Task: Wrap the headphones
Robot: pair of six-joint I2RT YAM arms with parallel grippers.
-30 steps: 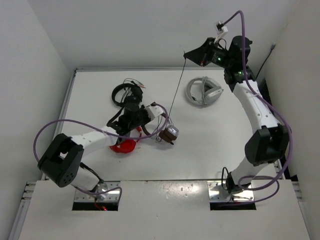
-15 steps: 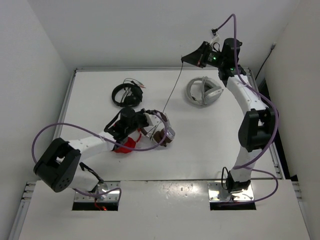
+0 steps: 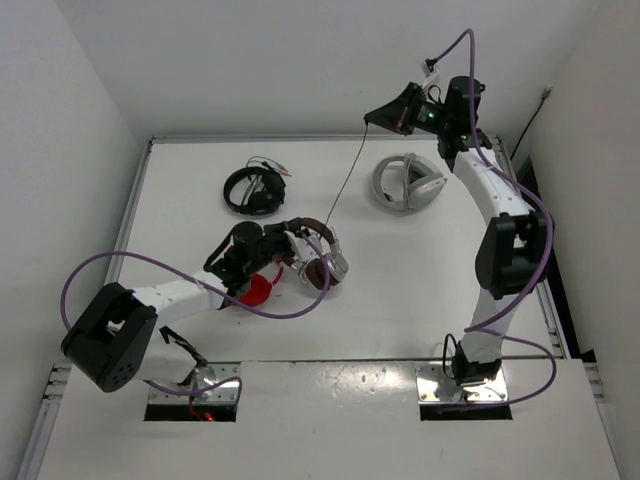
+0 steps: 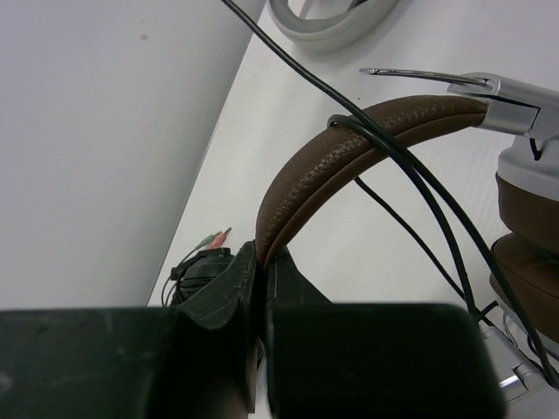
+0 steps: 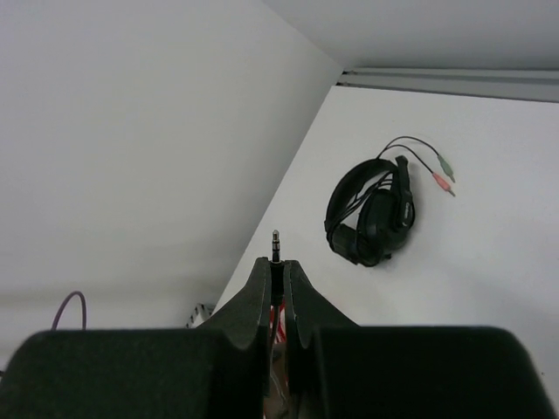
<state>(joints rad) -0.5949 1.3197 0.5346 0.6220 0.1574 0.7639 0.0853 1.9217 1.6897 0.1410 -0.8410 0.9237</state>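
Top external view, stock by descending size. White table, walled on three sides. Right arm, reaching high over the far edge toward 12 o'clock. Left arm, lying low from 7 o'clock toward the table's centre. Task headphones, brown headband, silver shells and brown pads, at the table's centre, held by the headband in the left gripper. White-grey headphones, flat on the table at 1 o'clock. Black headset with red and green plugs, flat at 10 o'clock. Red headphones, at 8 o'clock, partly hidden under the left arm. Left gripper: the left wrist view shows its fingers closed tight on the brown headband, with almost no gap between them. Right gripper, raised above the far edge at 12 o'clock: the right wrist view shows the jaws pinched together on the plug, whose metal tip stands up just clear of the fingertips. Thin black cable, stretched nearly straight from the headphones up to the right gripper; the left wrist view shows it looped over the headband, its strands running down beside one ear cup.
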